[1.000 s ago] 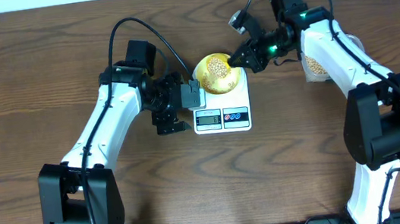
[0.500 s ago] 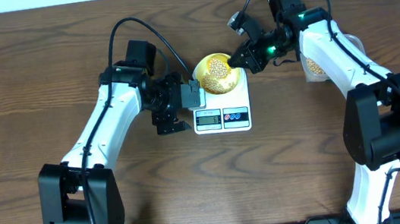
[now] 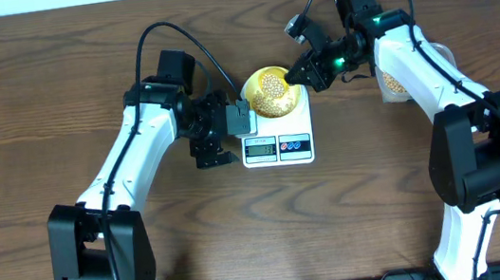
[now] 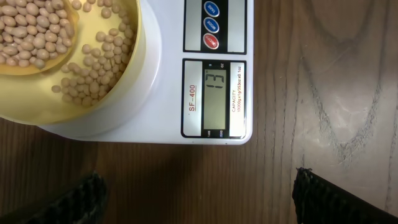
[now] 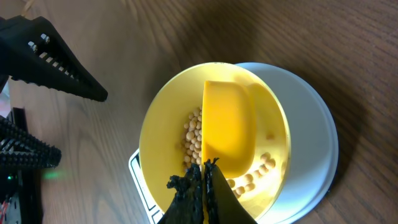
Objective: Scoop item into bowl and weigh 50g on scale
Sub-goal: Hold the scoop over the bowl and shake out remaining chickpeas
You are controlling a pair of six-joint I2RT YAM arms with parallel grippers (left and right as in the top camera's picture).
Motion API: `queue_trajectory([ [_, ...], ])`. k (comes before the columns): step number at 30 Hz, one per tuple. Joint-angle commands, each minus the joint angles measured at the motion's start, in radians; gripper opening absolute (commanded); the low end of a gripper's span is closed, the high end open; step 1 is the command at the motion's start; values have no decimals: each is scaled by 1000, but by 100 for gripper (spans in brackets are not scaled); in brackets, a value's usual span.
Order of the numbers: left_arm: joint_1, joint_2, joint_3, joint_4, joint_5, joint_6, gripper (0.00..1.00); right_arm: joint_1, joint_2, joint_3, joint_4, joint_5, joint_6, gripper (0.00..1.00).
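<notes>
Overhead view: the bowl [image 3: 271, 92] sits on the back half of the scale [image 3: 278, 148], between the two arms on the table [image 3: 21, 139].
Right gripper [image 3: 302, 72]: jaws pinched tight on the handle of the yellow scoop [image 5: 229, 127], which is tipped over the bowl with its back to the wrist camera.
Left gripper [image 4: 196, 202]: jaws spread wide and holding nothing, hanging just beside the scale's front corner, its camera looking down at the display [image 4: 214, 93].
Beans [image 4: 93, 59]: a thin loose layer in the bottom of the bowl, with some in the scoop; more lie in the clear container [image 3: 394, 79], half hidden behind the right arm.
Display reading: it looks like thirteen, well short of fifty, though the digits lie sideways.
Step in hand: emptying a scoopful into the bowl, judged from the tilt of the scoop.
Next move: finish the tip, carry the scoop back to the container for more, and take smaller, slower pours as the reading nears the target so it does not overshoot.
Change from a second ago: the right wrist has shifted only very slightly over the bowl. The left arm, bowl and scale lie as they did.
</notes>
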Motion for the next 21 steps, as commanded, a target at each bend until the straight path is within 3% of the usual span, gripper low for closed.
queue_trajectory([
  [1, -2, 5, -8, -5, 16, 7, 98, 2, -36, 12, -1, -11, -20, 1],
  [21, -2, 5, -8, -5, 16, 7, 97, 2, -52, 15, -4, 14, -56, 1],
])
